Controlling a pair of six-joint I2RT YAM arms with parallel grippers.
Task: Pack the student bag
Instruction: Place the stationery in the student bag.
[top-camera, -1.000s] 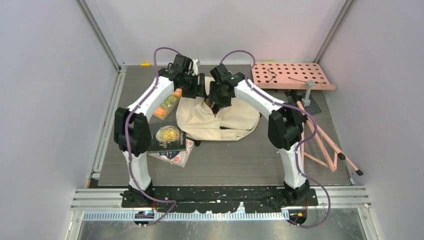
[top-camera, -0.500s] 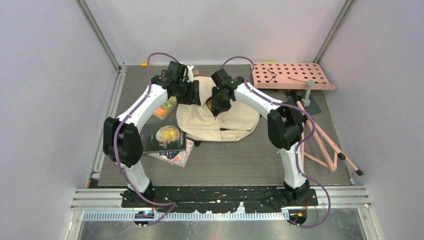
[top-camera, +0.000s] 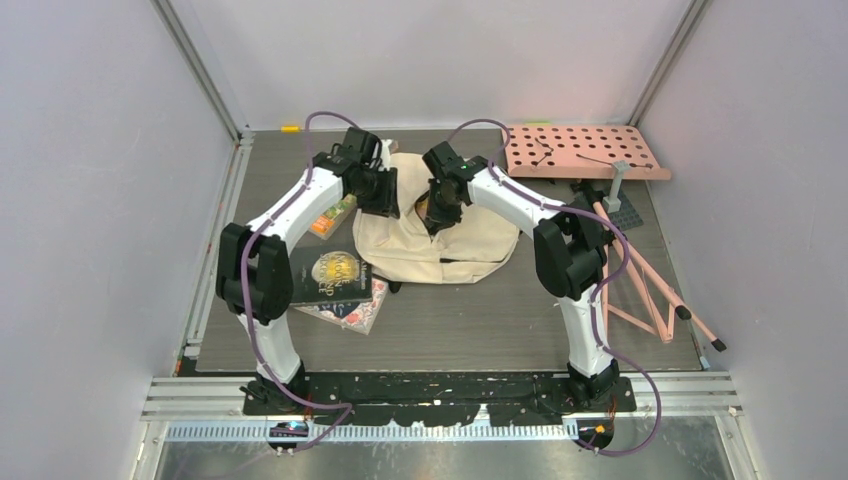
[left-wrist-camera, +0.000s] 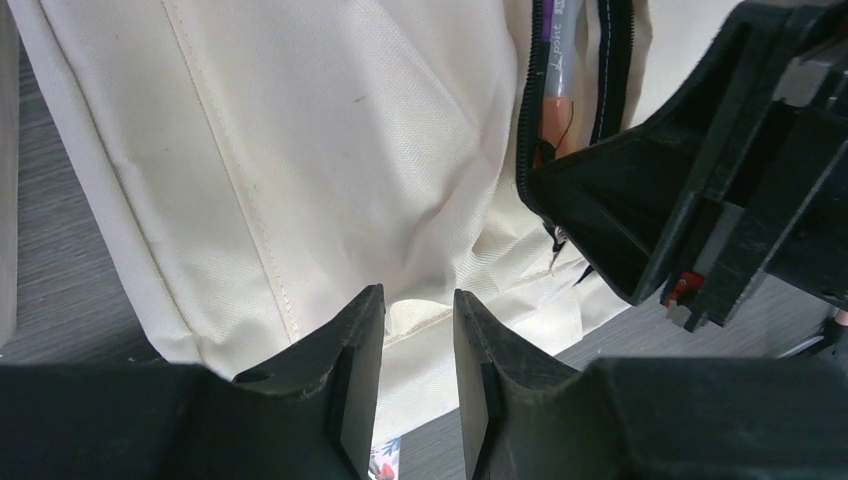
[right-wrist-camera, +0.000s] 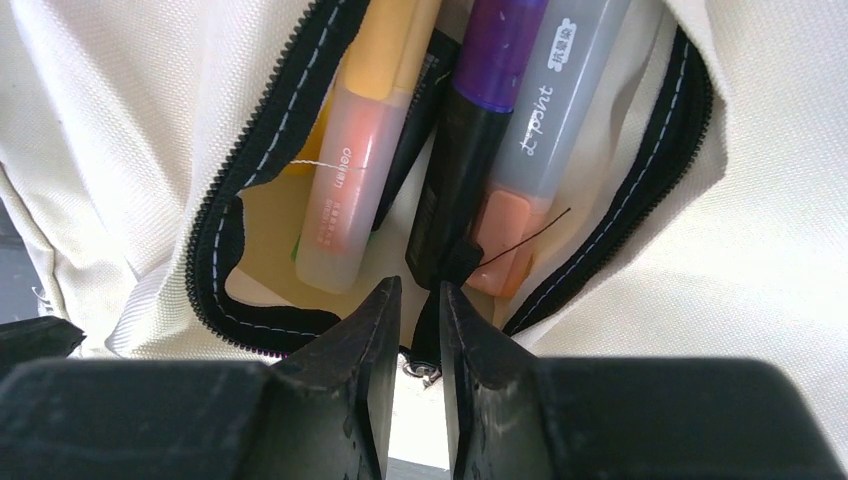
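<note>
The student bag (top-camera: 470, 240), cream fabric with black zips, lies mid-table. Its front pocket zip (right-wrist-camera: 215, 260) gapes, showing an orange highlighter (right-wrist-camera: 350, 190), a black pen (right-wrist-camera: 450, 190) and a grey highlighter (right-wrist-camera: 540, 130). My right gripper (right-wrist-camera: 419, 285) hangs over that pocket (top-camera: 437, 215), its fingers closed to a narrow gap around the black zipper pull (right-wrist-camera: 447, 262). My left gripper (left-wrist-camera: 418, 295) sits at the bag's left side (top-camera: 385, 200), jaws a small gap apart, with a fold of bag fabric (left-wrist-camera: 300, 180) just beyond the tips. The right gripper's black body (left-wrist-camera: 700, 180) shows in the left wrist view.
A dark book (top-camera: 335, 275) lies on a floral one (top-camera: 358, 312) left of the bag, beside the left arm. An orange-green book (top-camera: 335, 212) lies further back. A pink perforated board (top-camera: 580, 150) and pink stand legs (top-camera: 650, 290) fill the right side.
Both grippers' jaws have narrowed. The left gripper has shifted nearer, onto the bag's left edge. The right gripper has stayed over the pocket.
</note>
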